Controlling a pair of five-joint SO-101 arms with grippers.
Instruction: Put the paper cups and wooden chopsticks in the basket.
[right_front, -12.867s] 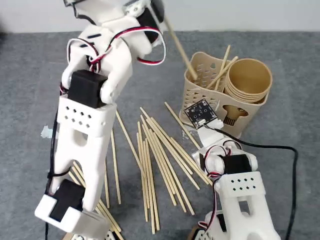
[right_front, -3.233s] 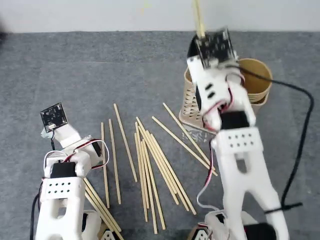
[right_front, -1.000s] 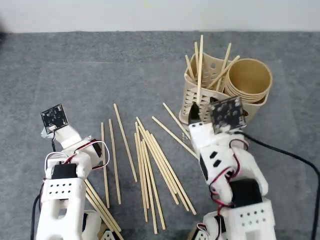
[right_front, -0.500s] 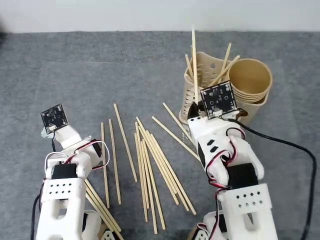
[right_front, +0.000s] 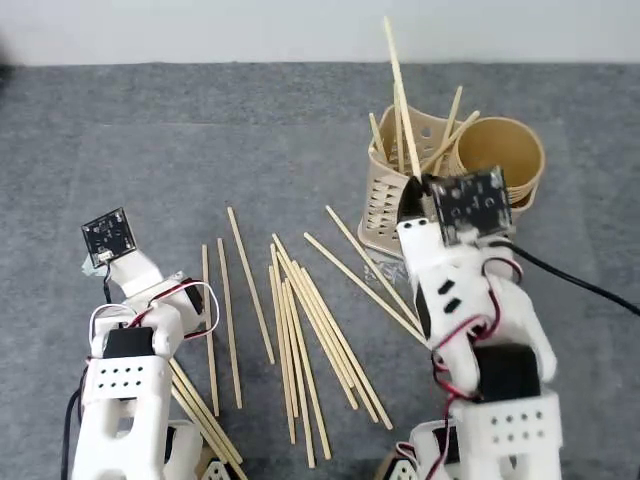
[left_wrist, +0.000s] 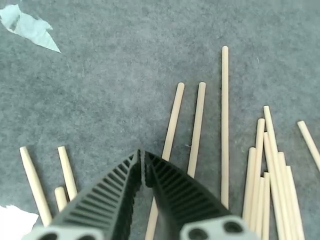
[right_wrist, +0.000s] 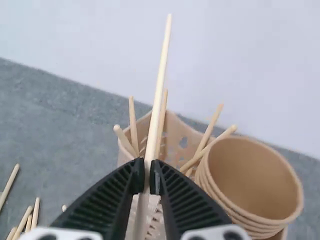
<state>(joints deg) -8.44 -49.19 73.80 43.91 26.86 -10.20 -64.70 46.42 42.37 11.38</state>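
A beige perforated basket (right_front: 383, 205) at far right holds nested tan paper cups (right_front: 500, 150) and leaning sticks, one tall chopstick (right_front: 397, 70) rising above it, while pale wooden chopsticks (right_front: 291, 360) lie scattered near-left.

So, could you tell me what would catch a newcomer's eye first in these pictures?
Probably the chopstick pinched in the right hand, sticking up tall by the basket at the far right of the table, where a stack of cups already sits. Next comes the scatter of loose chopsticks on the grey mat in the middle, with the left hand shut close over a few of them.
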